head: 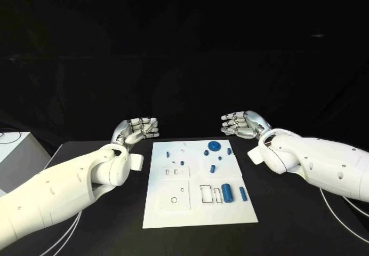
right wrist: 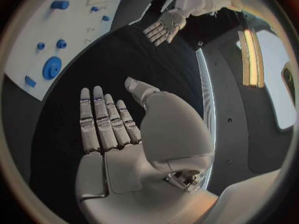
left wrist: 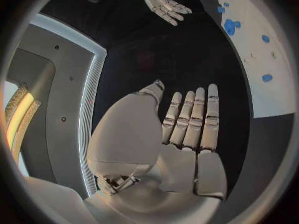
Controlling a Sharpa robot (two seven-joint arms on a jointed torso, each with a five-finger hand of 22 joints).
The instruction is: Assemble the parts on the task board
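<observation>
The white task board lies in the middle of the black table. On its right half lie blue parts: a round disc, a short cylinder, a thicker cylinder and a slim pin. My left hand hovers beyond the board's far left corner, fingers straight, holding nothing. My right hand hovers beyond the far right corner, also empty. The left wrist view shows my left hand flat, the right hand and the board. The right wrist view shows my right hand, the left hand and the disc.
A white box stands at the table's left edge. Thin cables hang by the table's right side. Black backdrop shows between the two hands beyond the board.
</observation>
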